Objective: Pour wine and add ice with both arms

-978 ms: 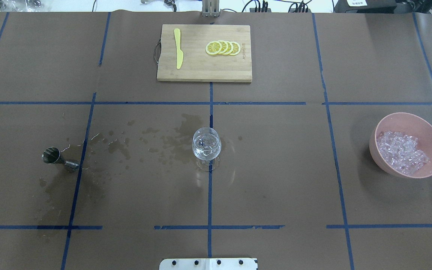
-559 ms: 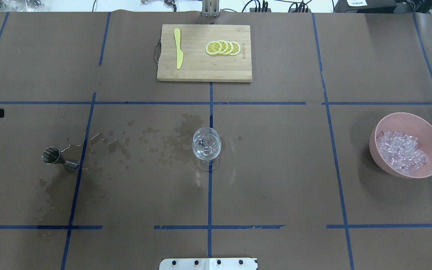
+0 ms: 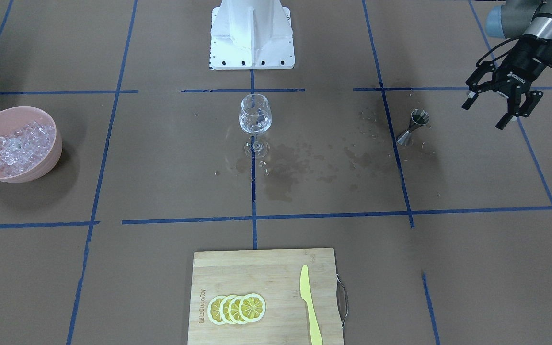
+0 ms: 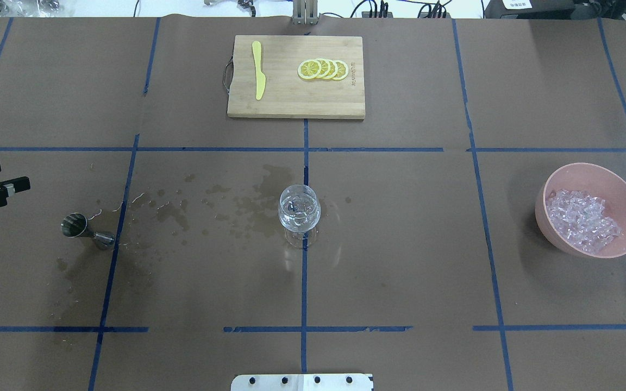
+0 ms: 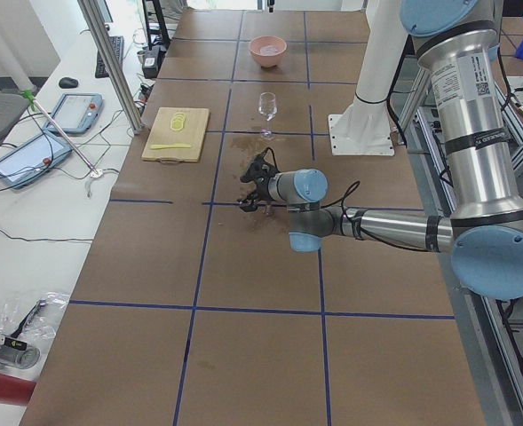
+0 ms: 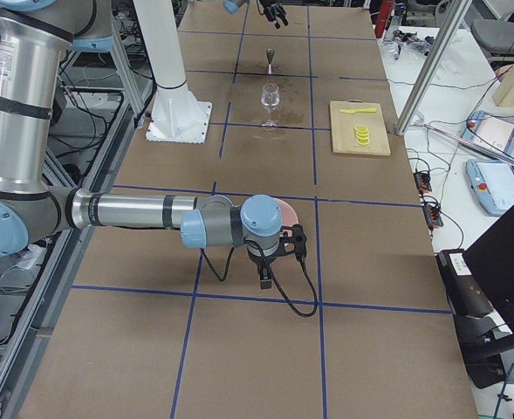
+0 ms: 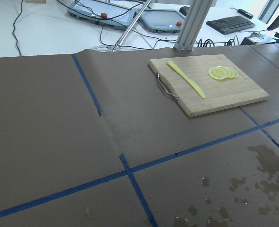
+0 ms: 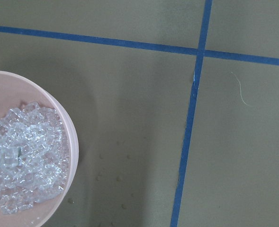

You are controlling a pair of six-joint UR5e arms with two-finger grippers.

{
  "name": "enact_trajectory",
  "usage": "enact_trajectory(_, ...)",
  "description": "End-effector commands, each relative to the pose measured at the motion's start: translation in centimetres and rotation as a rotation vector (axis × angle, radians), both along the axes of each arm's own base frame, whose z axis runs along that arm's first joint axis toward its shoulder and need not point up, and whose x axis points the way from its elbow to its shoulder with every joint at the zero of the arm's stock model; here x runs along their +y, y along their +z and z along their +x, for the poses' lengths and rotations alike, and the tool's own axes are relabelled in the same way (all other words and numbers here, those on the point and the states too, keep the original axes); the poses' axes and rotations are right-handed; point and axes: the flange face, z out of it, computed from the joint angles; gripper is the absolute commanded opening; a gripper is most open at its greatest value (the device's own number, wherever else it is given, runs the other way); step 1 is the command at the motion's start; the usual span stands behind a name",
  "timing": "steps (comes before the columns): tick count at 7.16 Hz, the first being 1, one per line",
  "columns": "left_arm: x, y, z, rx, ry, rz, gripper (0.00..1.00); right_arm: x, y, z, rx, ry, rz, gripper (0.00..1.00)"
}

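Metal cup near the worktop's left edge is not grabbed yet; the left pincer, spread apart, should drop around it.

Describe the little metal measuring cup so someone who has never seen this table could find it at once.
Start at the wine glass in the middle of the brown table and go across the wet stains toward the robot's left. Just past a blue tape line stands the jigger. It is dark shiny metal, hourglass-shaped and much smaller than the glass.
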Motion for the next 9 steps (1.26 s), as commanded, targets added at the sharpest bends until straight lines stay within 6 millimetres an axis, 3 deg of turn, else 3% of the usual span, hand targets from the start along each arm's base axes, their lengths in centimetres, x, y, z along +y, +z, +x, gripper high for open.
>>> enact_trajectory(1, 2.5, 0.8, 3.7, -0.032, -0.117, 0.014, 0.97, 0.0, 0.0, 0.0, 0.000, -0.001, 0.000, 1.00)
enact_trajectory(3, 6.6, 0.7, 9.0, -0.043, -0.228, 0.041, 0.99, 0.0, 0.0, 0.0, 0.000, -0.001, 0.000, 1.00)
enact_trajectory(4, 8.4, 0.6, 10.5, -0.050, -0.276, 0.055, 0.99, 0.0, 0.1, 0.0, 0.001, -0.002, 0.000, 1.00)
enact_trajectory(9, 12.7, 2.3, 14.1, 0.008, -0.376, 0.008, 0.99, 0.1, 0.2, 0.0, 0.001, 0.000, -0.003, 1.00)
